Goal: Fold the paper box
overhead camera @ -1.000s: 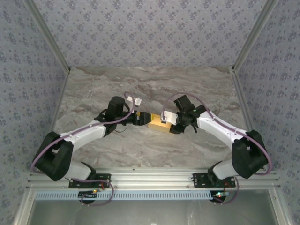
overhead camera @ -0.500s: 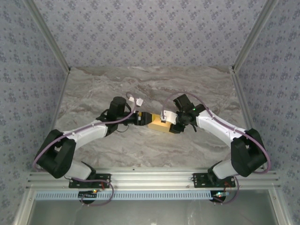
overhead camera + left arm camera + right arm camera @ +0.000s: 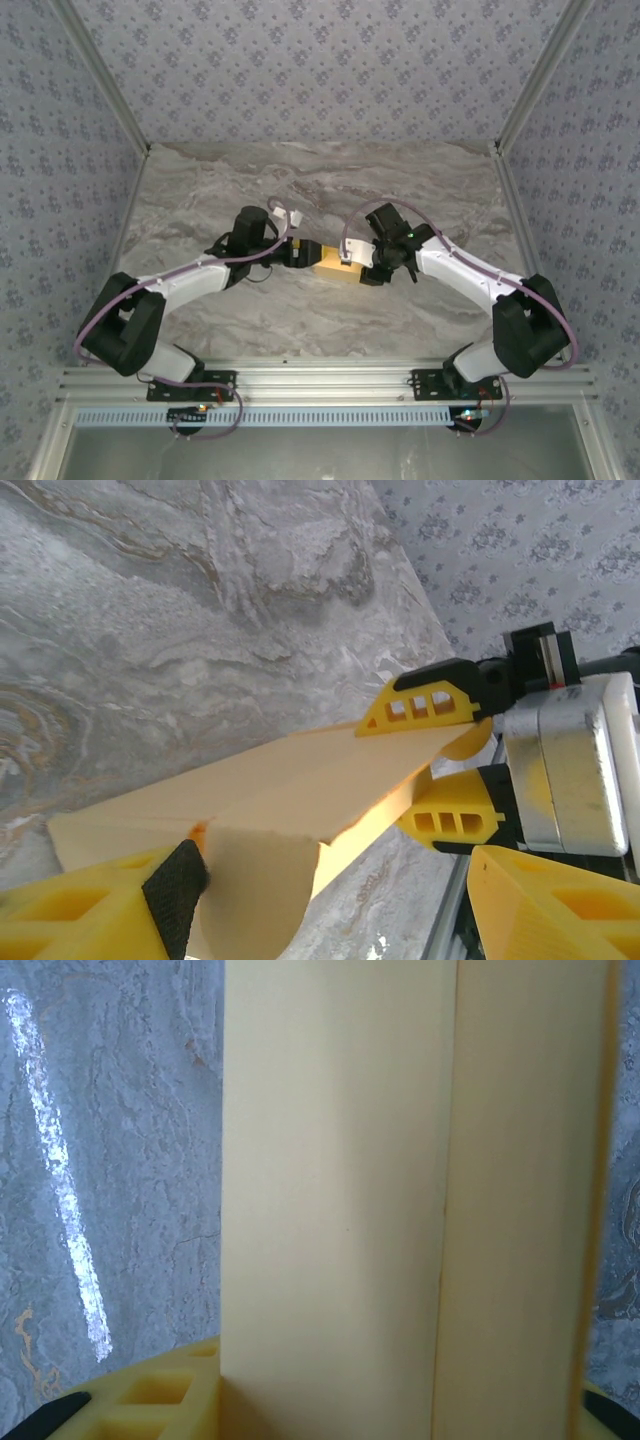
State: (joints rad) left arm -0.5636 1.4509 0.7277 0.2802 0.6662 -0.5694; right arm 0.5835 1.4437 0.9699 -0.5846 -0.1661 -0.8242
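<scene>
The paper box [image 3: 335,266] is a yellow-orange card tube held just above the marble table between my two arms. My right gripper [image 3: 363,268] is shut on its right end. In the left wrist view its yellow fingers [image 3: 420,706] clamp the far end of the box [image 3: 280,780] from above and below. In the right wrist view the box [image 3: 400,1180] spans the space between the fingers [image 3: 160,1400]. My left gripper [image 3: 330,905] is open around the near end. A curved end flap [image 3: 250,890] hangs between the jaws, the black pad [image 3: 175,895] touches its edge, and the other finger stands well apart.
The grey marble table [image 3: 300,180] lies open behind and in front of the arms. Aluminium posts and patterned walls close in both sides and the back. A metal rail [image 3: 320,385] carrying the arm bases runs along the near edge.
The left arm's elbow has swung slightly right and its wrist has turned a little. The box and the right gripper stay almost where they were.
</scene>
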